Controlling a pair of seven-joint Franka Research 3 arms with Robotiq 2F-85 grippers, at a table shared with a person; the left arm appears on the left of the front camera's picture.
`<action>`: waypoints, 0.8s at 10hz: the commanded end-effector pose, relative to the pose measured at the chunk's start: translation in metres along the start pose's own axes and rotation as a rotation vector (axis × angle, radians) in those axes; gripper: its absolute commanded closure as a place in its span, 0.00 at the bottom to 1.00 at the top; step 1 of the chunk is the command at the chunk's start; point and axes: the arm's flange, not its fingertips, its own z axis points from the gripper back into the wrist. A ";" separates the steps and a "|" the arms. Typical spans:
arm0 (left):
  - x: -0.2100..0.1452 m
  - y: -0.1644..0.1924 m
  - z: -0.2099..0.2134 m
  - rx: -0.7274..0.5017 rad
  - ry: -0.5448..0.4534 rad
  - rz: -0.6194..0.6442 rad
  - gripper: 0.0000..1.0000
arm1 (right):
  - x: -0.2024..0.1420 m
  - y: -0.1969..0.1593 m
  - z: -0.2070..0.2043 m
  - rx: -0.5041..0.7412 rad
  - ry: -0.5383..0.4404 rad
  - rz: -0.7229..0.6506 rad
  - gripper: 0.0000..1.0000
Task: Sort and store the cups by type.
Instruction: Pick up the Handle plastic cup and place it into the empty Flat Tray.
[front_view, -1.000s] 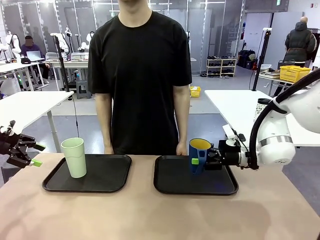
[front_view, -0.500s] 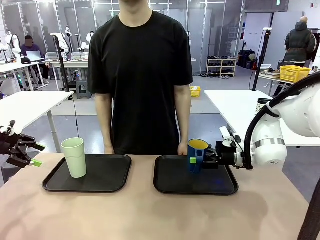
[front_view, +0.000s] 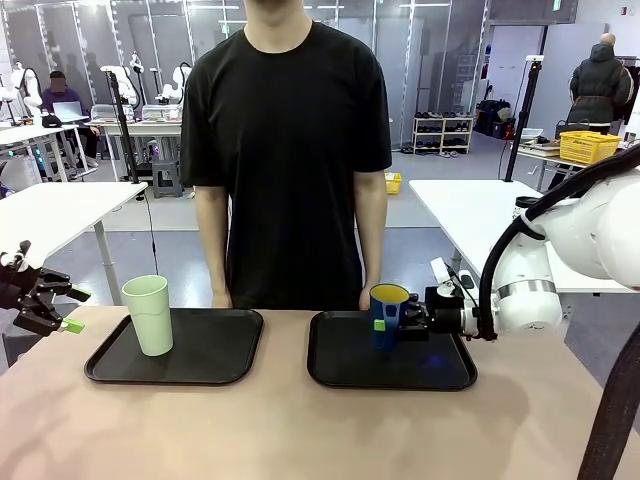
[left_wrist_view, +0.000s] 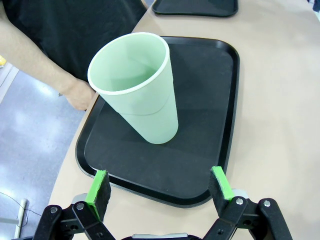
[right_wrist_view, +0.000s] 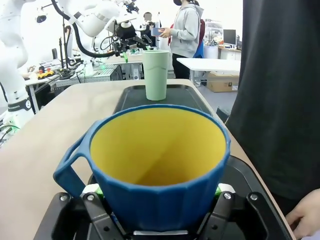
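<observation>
Your right claw (front_view: 382, 324) is clamped on the blue mug (front_view: 388, 314), over the right tray (front_view: 390, 372). Your left claw (left_wrist_view: 160, 186) is wide open, holding nothing; green tumbler (left_wrist_view: 137, 88) stands upright just ahead on the left tray (left_wrist_view: 210, 105).

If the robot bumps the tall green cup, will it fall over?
Probably, yes. The green cup is tall and its bottom is narrower than its top, so a push near the rim would likely tip it. It looks like thin, empty plastic, so likely light. On its side it might roll around the black tray.
</observation>
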 end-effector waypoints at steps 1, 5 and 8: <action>-0.002 0.004 0.000 -0.005 -0.019 -0.020 0.00 | 0.000 -0.010 -0.009 -0.016 0.010 -0.046 0.27; -0.002 0.004 0.000 -0.005 -0.019 -0.020 0.00 | -0.018 -0.017 -0.013 -0.029 0.034 -0.071 0.27; -0.002 0.004 0.000 -0.005 -0.019 -0.020 0.00 | -0.025 -0.017 -0.012 -0.026 0.027 -0.067 0.27</action>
